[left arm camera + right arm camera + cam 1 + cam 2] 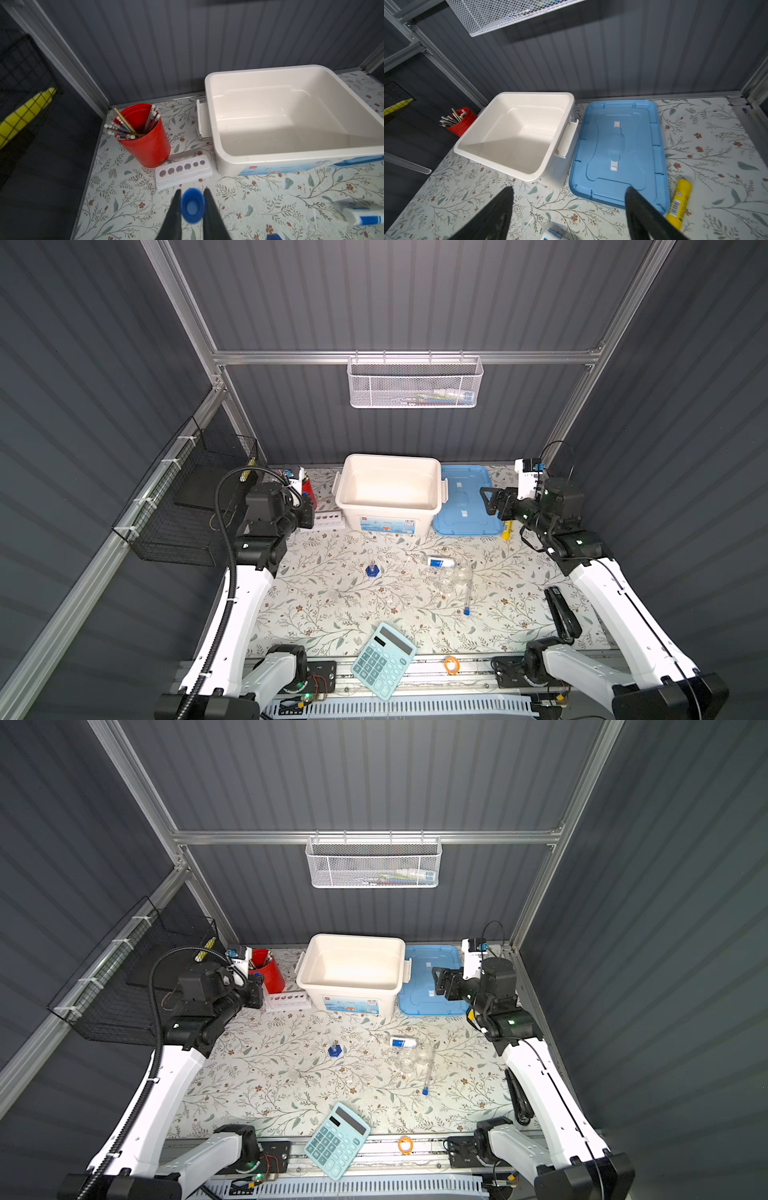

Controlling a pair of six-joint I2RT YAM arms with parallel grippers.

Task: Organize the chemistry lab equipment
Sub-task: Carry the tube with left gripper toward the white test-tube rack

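In both top views the loose glassware (451, 578) lies mid-bench (332, 605), with the white bin (390, 458) at its twelve o'clock. It is likely light, brittle and slick, so best taken by necks or caps. The flat floral cover lets tubes roll.

Left wrist: the left claw (192, 189) pinches a blue-capped test tube (192, 205), with the rack (184, 169) just beyond.

Right wrist: the right claw (569, 188) gapes empty.

White bin (386, 511) stands open from above; red cup (269, 974) crowds the tube rack (289, 1001) from behind
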